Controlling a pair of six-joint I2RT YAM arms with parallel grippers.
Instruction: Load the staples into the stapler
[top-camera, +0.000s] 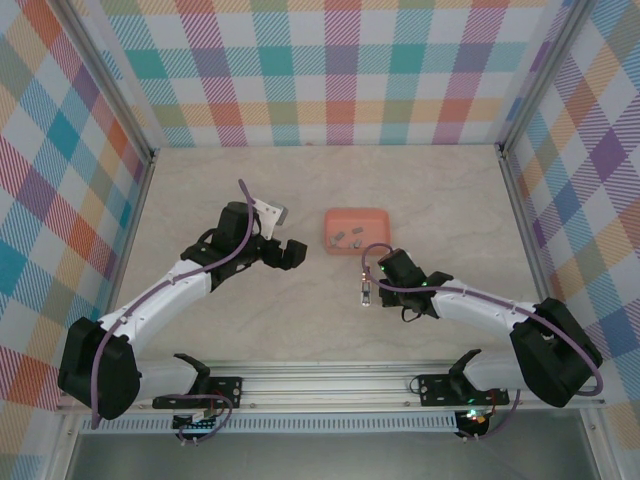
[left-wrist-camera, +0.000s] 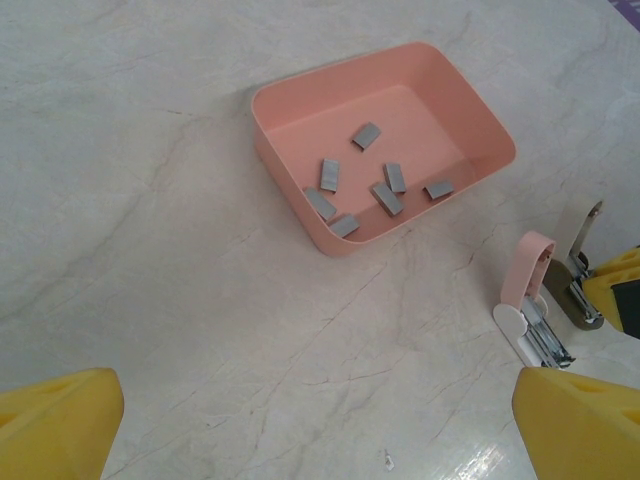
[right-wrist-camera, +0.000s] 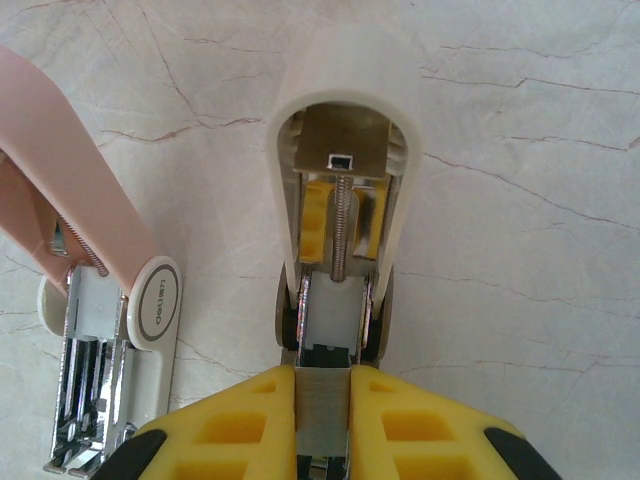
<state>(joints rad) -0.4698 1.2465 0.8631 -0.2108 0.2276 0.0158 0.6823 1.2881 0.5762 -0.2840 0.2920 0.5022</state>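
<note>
Lying loose inside the coral-pink tray (left-wrist-camera: 420, 115), the staples (left-wrist-camera: 394, 177) are seven small grey strips. Near the tray's front side, the right gripper (right-wrist-camera: 322, 388) pinches a staple strip over the opened stapler (right-wrist-camera: 345, 130). Left of the tray, the left gripper (left-wrist-camera: 318, 420) is spread wide.

Staples (left-wrist-camera: 387, 197) in tray (left-wrist-camera: 290, 210), stapler (left-wrist-camera: 528, 270) before it
</note>
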